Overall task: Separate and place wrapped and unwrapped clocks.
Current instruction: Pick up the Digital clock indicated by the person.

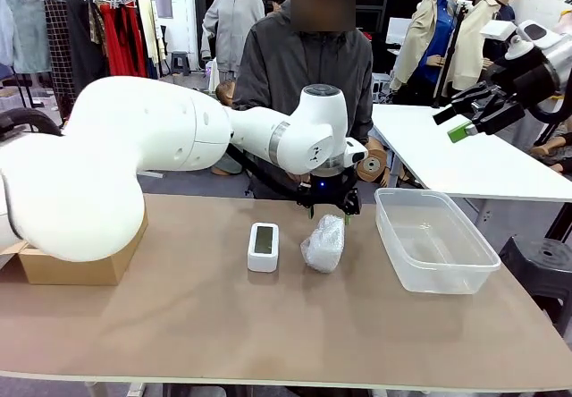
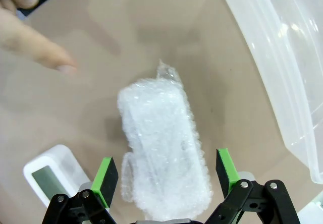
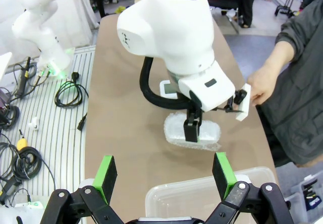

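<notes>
Brown tabletop (image 1: 206, 325): brown cardboard box (image 1: 80, 270) far left | bare white rounded-rectangle clock (image 1: 263, 247) centre | white bundle in clear bubble wrap (image 1: 323, 243) just right of it | clear plastic tub (image 1: 447, 281) further right | left gripper (image 2: 166, 171) over bundle, a finger each side

The right gripper (image 3: 164, 178) hangs high, its 2 green pads (image 3: 106, 176) spread wide above a clear tub (image 3: 202, 196). Beyond, the left arm (image 3: 171, 32) stands over 1 bubble-wrapped bundle (image 3: 174, 129), with the bare clock (image 3: 169, 89) just behind. A person's hand (image 3: 258, 85) is nearby.

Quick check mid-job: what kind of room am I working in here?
Probably a robot test workspace in a studio or stockroom, not a home: a clothes rack behind the brown table, loose cables on a ribbed metal platform, a second white table.
</notes>
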Available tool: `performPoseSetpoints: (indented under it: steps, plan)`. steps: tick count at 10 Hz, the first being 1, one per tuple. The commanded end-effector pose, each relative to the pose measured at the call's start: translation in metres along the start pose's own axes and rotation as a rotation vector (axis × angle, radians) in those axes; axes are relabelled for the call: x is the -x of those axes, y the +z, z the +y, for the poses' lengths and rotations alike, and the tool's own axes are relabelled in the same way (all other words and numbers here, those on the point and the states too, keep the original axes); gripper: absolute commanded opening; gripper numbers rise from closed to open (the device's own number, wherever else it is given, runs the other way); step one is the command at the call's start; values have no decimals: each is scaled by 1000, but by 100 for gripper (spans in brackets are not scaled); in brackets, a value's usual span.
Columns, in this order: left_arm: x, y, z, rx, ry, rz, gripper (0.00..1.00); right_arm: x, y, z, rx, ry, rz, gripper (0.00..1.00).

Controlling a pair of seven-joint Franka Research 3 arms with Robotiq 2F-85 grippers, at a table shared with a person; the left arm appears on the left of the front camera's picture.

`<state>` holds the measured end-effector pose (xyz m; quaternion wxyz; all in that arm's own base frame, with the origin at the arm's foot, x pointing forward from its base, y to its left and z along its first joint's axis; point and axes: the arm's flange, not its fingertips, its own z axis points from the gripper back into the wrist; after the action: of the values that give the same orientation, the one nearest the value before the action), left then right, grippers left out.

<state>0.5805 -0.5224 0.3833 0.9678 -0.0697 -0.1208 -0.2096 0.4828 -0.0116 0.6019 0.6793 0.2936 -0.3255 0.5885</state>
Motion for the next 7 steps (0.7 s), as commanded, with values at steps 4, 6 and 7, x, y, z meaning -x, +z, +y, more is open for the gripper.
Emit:
performPoseSetpoints:
  steps: [4,6,7]
  plan:
    - [4,-28,-7,-33,-31,71,100,-1,0,0,-2,5,-3,100]
    - [9,-34,-6,-28,-41,54,100,-1,0,0,-2,5,-3,100]
    - [13,-39,-8,-13,-56,61,100,-1,0,0,-2,5,-3,100]
